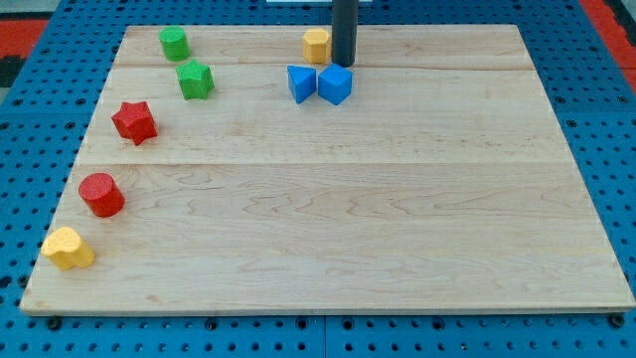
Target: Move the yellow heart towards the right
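The yellow heart [68, 249] lies near-left on the bench [397, 229], long axis left-right; my tip [344, 64], bare rod, stands far off.

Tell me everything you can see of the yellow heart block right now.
The yellow heart is a small, matte, solid-looking block lying flat on the wooden board, in the corner at the view's bottom left, close to the edges. Its lobes are rounded. Nothing touches it; the red cylinder sits apart, just up and right. My tip is far off at the view's top, beside the yellow-orange block.
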### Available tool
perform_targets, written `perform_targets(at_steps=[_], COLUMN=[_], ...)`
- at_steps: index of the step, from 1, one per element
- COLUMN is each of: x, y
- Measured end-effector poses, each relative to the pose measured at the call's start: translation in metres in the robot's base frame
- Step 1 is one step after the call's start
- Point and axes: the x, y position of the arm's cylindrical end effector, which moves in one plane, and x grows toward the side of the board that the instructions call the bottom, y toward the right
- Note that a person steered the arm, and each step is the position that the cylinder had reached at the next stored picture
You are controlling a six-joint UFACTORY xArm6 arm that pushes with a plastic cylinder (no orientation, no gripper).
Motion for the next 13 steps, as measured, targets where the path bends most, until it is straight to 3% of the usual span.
perform_targets(at_steps=[2,4,5,6,7,8,9,11,12,13], x=[0.019,0.012,0.020,0.083,0.214,0.312,0.353,0.327,0.301,0.300], y=[-0.025,-0.031,-0.008,0.096,0.055,-0.019,-0.076,-0.338,-0.322,-0.241])
